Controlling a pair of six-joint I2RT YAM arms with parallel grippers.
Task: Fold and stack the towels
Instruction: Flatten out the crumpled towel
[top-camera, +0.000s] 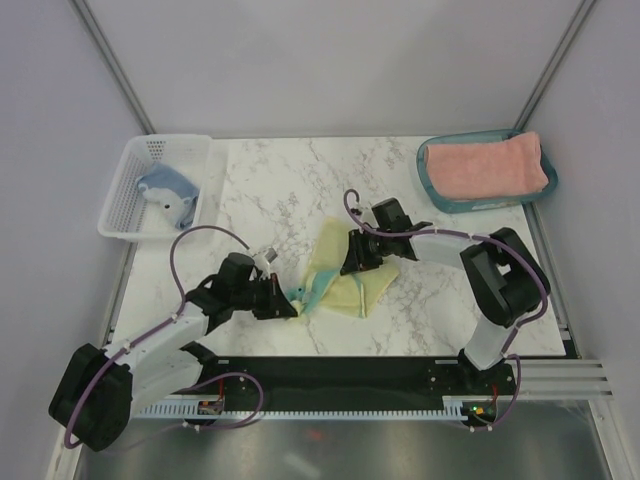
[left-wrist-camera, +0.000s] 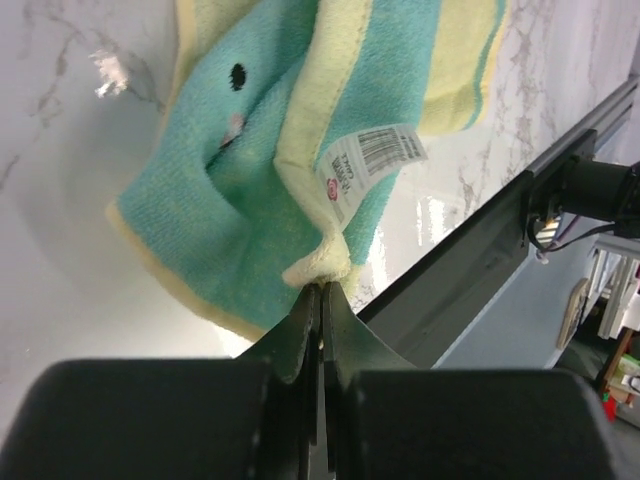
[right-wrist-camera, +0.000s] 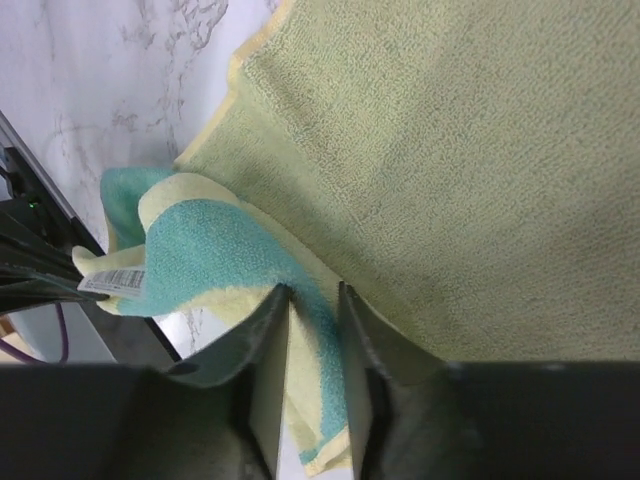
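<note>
Top external view: the pale-yellow towel (top-camera: 345, 275) lies rumpled and part folded near the middle of the marble table (top-camera: 270, 180), between the two arms; the left gripper (top-camera: 285, 300) meets its near-left corner and the right gripper (top-camera: 352, 262) sits over its middle. The salmon-pink towel (top-camera: 487, 165) lies folded in a teal tray (top-camera: 435, 192) at the far right; the grey-blue towel (top-camera: 168, 195) is bunched in a white basket (top-camera: 120, 215) at the far left.

Left wrist view: the left gripper's jaws are pressed together on a yellow corner of the towel; just above hangs a white care label (left-wrist-camera: 372, 160) with a barcode and a small red mark, its print too small to read; the teal face patch (left-wrist-camera: 200, 170) shows a black eye dot.

Right wrist view: the right gripper's fingers (right-wrist-camera: 270, 330) stand a narrow gap apart with teal and yellow cloth showing between them; whether they pinch it I cannot tell.
</note>
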